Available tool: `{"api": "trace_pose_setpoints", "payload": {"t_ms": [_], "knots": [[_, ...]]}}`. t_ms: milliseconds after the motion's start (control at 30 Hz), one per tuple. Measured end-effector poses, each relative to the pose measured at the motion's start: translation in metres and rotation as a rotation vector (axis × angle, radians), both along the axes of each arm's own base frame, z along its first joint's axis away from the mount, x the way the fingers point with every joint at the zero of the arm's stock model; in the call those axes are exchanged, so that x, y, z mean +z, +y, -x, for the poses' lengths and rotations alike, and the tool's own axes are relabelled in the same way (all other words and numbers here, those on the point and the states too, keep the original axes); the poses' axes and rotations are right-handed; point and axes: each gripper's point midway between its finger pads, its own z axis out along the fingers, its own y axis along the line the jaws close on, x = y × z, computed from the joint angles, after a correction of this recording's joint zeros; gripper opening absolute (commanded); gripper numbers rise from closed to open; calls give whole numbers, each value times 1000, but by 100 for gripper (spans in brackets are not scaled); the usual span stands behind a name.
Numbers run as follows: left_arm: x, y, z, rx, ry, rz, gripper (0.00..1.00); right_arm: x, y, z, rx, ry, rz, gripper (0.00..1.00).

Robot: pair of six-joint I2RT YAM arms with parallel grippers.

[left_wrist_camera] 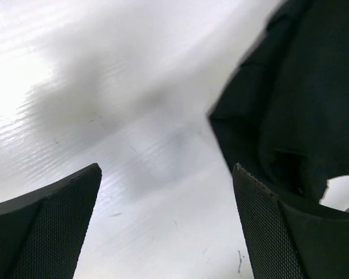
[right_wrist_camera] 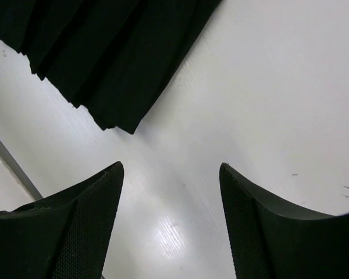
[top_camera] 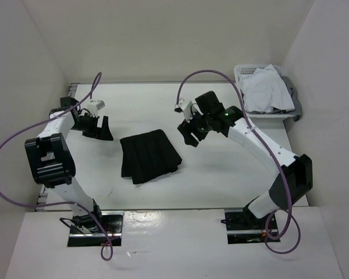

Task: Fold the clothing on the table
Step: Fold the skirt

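Skirt (top_camera: 148, 156) lies flat mid-table (top_camera: 232, 174), btwn the two arms and a bit nearer the bases than either gripper. It's a compact, squarish bundle w/ pleats running roughly near-to-far, tilted slightly. Looks already folded over, though the layers can't be counted from above.

L gripper (top_camera: 96, 129) sits just off the skirt's far-left corner, jaws spread wide, nothing in them. In the L wrist view the skirt (left_wrist_camera: 296, 87) fills the R side past one finger (left_wrist_camera: 262, 226), w/ bare table in the gap.

R gripper (top_camera: 191, 135) sits just off the far-right edge, also apart and empty. Its wrist view shows the skirt's (right_wrist_camera: 104, 52) pleated edge ahead and to the L, not btwn the fingers (right_wrist_camera: 93, 221).

So the skirt lies inward from both. Neither arm is clearly nearer. Any further fold prob. means reaching back in toward centre.

Far R corner: basket (top_camera: 244, 72) w/ white garment (top_camera: 267, 90), well apart.
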Motion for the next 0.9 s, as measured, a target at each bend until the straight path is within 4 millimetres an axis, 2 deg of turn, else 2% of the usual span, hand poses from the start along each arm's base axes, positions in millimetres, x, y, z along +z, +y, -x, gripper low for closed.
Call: {"api": "trace_pose_setpoints", "payload": {"t_ms": [133, 200, 267, 367, 433, 533, 633, 700, 767, 900], "knots": [[50, -14, 8, -54, -117, -2, 99, -7, -15, 14, -18, -4, -9, 74], [76, -31, 16, -117, -170, 14, 99, -13, -22, 21, -24, 7, -15, 74], [103, -56, 24, -217, -222, 53, 98, -17, -30, 22, -41, 14, -24, 75], [129, -88, 40, -352, -252, 129, 98, -24, -41, 20, -77, 21, -35, 75], [136, -104, 52, -423, -240, 178, 98, -29, -47, 19, -94, 28, -37, 75], [126, -127, 69, -519, -166, 245, 96, -33, -49, 18, -102, 31, -40, 75], [91, -145, 79, -586, -32, 303, 96, -32, -48, 17, -103, 26, -51, 75], [64, -149, 86, -601, 71, 334, 96, -30, -46, 15, -101, 18, -59, 75], [48, -150, 91, -603, 137, 352, 96, -30, -46, 15, -101, 17, -62, 75], [40, -153, 95, -627, 164, 344, 96, -30, -45, 14, -100, 18, -64, 75]]}}
